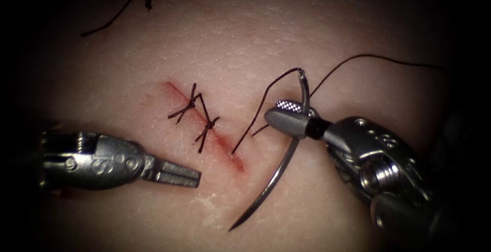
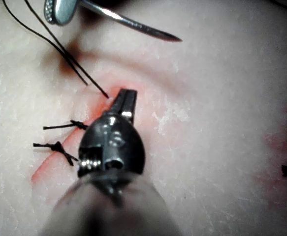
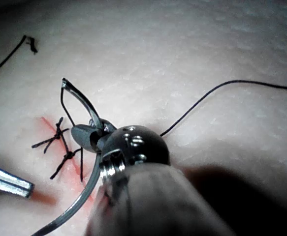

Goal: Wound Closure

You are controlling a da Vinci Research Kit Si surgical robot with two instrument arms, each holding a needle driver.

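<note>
Right tool (image 1: 292, 115) comes in from the right edge of the tissue (image 1: 245, 32) and is clenched on the needle (image 1: 286, 165), gripping it in the upper third of its curve, not far below the swaged end where the thread (image 1: 358, 58) joins. That needle lies free above the tissue, to the right of the cut (image 1: 204, 124), with its swaged end up and its point (image 1: 231, 229) down toward the near edge, not in the tissue. From the swaged end one strand of thread arcs down and meets the tissue at the lower part of the cut, while another strand trails off toward the far right edge.

Left tool (image 1: 176, 174) sits to the left of the cut, near its lower end, with its jaws closed and holding nothing; in the left wrist view its tip (image 2: 126, 101) lies just over the reddened line of the cut.

Two knotted stitches (image 1: 197, 114) cross the upper and middle part of the cut, their short cut ends sticking out on both sides. Red fluid (image 1: 230, 152) tints the cut along its length. A loose piece of thread (image 1: 110, 22) lies near the far left corner of the tissue, whose surface is pale, finely creased and moist-looking.
</note>
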